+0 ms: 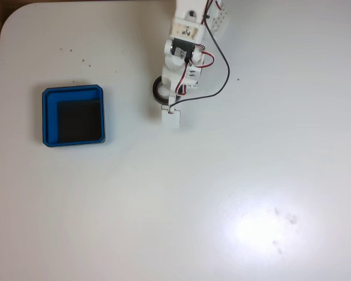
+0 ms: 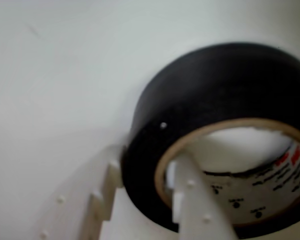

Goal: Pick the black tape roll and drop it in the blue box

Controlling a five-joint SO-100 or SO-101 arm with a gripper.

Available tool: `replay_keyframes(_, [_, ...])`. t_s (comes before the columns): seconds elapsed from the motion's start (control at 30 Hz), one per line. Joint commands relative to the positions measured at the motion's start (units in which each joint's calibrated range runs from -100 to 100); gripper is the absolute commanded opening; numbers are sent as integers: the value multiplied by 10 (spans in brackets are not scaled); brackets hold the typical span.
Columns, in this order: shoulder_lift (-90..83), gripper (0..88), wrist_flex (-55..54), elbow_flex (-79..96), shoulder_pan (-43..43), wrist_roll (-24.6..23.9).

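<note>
The claw (image 2: 142, 200) is straddling the wall of the black tape roll (image 2: 210, 100) on the table (image 1: 222, 193), one finger inside the core, not visibly squeezing yet; it should be pinching firmly before lifting toward the blue box (image 1: 50, 117), well apart.

Hobby desk: bare white table (image 1: 164, 205), wired arm (image 1: 184, 52).

White arm (image 1: 184, 52) reaching down from the far edge of the fixed view, red and black wires looped along its right side, gripper (image 2: 142, 200) lowered at the table, one finger (image 2: 195, 205) inside the black tape roll (image 2: 210, 100), the other finger (image 2: 102, 195) outside its wall, jaws straddling the wall
</note>
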Motion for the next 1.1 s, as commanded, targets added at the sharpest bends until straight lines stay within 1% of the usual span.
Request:
replay_keyframes(0.0, [-6, 5, -1, -26, -1, 2])
replay_keyframes(0.1, [-24, 5, 0, -49, 0, 3])
replay_keyframes(0.23, [-64, 5, 18, -127, 3, 2])
replay_keyframes(0.43, [-54, 5, 161, -368, 14, -1])
replay_keyframes(0.6, [57, 5, 206, -582, 106, 3])
replay_keyframes(0.7, [155, 5, 207, -698, 157, 3])
replay_keyframes(0.83, [270, 5, 208, -835, 202, 4])
replay_keyframes(0.93, [334, 5, 209, -902, 229, 4])
replay_keyframes(1.07, [385, 5, 209, -939, 267, 5])
